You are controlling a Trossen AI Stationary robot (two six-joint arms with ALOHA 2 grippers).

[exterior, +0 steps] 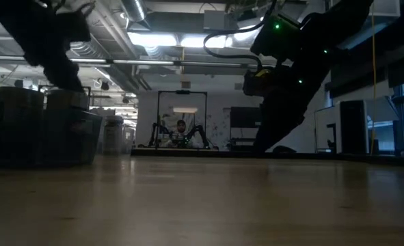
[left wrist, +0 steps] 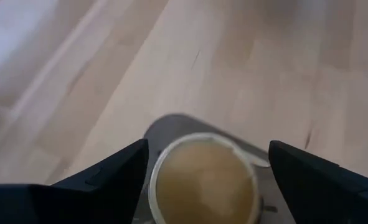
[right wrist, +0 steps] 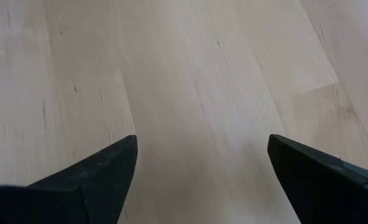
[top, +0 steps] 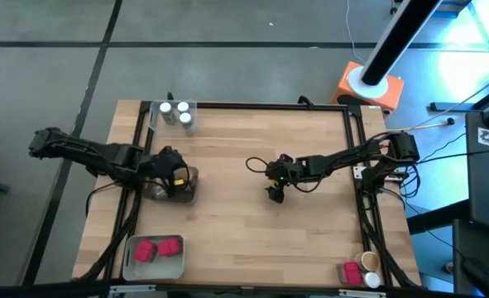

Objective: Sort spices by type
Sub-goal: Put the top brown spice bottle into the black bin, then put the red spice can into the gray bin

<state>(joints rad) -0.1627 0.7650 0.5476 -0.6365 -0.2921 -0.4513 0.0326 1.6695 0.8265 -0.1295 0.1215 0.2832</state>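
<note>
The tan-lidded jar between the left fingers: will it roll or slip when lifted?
The tan-lidded jar looks round, so it may roll if tipped sideways. Its smooth lid could slip between the open fingers of the left gripper. Small, probably light.

Robotics lab: another arm rig (exterior: pixel 181 133), ceiling ducts (exterior: pixel 154 61), concrete floor (top: pixel 227 50).

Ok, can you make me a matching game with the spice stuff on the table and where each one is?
Things:
1. white-lid jars
2. red boxes
3. tan-lid jar
4. right gripper

Places:
A. between the left gripper's open fingers
B. over bare wood, mid-table
C. far left corner tray
D. near left tray

Pairs: 1-C, 2-D, 3-A, 4-B
</note>
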